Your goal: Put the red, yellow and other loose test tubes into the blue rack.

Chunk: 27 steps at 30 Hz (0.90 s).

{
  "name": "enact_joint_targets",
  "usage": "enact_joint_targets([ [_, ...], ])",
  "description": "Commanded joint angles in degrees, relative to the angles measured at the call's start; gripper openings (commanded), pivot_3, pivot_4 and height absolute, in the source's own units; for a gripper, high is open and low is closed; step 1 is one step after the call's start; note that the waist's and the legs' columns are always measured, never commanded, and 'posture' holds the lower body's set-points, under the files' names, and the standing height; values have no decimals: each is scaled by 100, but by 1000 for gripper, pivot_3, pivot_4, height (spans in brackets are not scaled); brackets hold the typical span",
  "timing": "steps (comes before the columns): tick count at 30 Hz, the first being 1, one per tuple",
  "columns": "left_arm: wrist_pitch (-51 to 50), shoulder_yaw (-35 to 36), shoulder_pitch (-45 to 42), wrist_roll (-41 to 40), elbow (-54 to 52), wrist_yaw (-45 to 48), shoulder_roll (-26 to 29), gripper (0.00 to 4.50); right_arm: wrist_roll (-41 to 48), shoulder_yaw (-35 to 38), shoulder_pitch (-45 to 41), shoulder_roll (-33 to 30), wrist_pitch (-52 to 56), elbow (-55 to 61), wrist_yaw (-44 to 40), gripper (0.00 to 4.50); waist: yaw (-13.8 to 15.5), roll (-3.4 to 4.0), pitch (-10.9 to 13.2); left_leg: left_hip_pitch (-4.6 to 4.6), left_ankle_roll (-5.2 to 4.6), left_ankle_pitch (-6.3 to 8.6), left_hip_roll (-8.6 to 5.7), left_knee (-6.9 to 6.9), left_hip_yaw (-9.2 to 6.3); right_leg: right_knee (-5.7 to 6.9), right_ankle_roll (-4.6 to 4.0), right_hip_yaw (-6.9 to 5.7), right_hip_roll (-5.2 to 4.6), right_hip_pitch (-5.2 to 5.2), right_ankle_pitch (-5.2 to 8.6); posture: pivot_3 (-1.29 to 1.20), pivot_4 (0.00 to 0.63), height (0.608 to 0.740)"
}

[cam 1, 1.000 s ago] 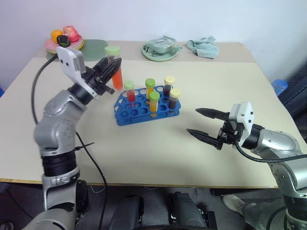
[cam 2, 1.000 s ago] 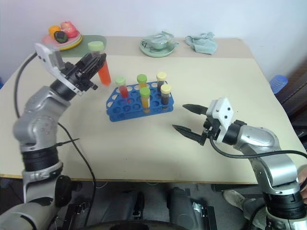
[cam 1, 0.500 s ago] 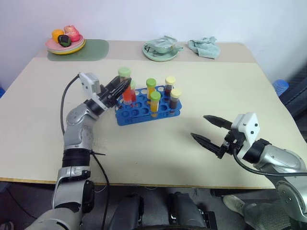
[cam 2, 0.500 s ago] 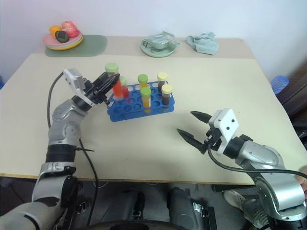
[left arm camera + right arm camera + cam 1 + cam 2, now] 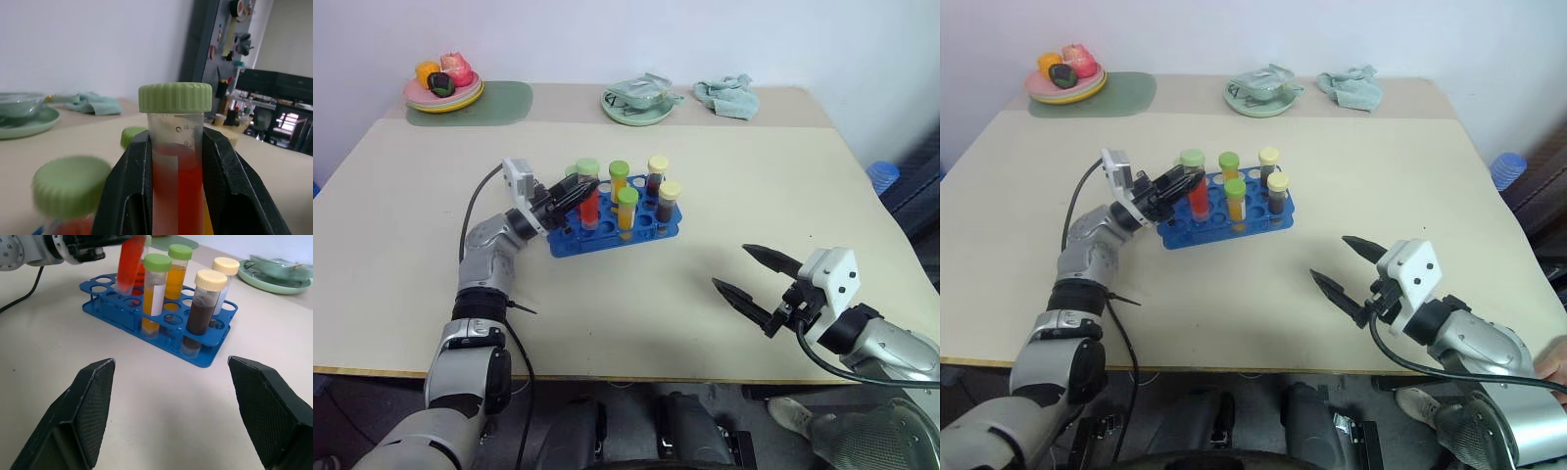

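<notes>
I could read no brand or words; the red tube (image 5: 176, 161) showed only faint moulded marks below its green cap (image 5: 175, 97), and the tubes carried blank white label strips. My left hand (image 5: 576, 193) was pinching that tube, cap up, long axis nearly upright with a slight lean, its bottom over the holes of the blue rack (image 5: 607, 230) on the bench (image 5: 724, 196). Five other tubes (image 5: 155, 293) stood upright in the rack. My right hand (image 5: 749, 277) was spread, empty, well apart from it.
</notes>
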<state>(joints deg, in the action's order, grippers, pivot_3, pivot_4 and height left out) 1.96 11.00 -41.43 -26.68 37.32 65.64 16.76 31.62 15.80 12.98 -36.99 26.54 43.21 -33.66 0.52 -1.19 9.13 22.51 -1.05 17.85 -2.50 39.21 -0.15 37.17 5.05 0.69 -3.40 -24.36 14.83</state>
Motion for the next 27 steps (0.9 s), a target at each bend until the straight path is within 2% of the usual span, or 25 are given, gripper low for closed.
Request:
enact_joint_targets([
  [1,77,-16,-94,34,61,244,152,765,31,149,47,45,-80,291,89,3777,2,1,0,0,0,0,0,0,0,0,0,0,0,0,0,0,150,740],
  [14,366,-76,189,90,295,841,162,765,123,184,-138,-76,83,282,153,3777,2,8,-7,-3,-1,0,0,0,0,0,0,1,0,2,0,0,150,740],
  [27,1247,-86,-27,362,1133,561,-65,765,128,282,-120,-124,63,249,70,3777,15,13,-20,-8,-6,3,0,0,1,0,0,0,2,10,0,0,150,740],
])
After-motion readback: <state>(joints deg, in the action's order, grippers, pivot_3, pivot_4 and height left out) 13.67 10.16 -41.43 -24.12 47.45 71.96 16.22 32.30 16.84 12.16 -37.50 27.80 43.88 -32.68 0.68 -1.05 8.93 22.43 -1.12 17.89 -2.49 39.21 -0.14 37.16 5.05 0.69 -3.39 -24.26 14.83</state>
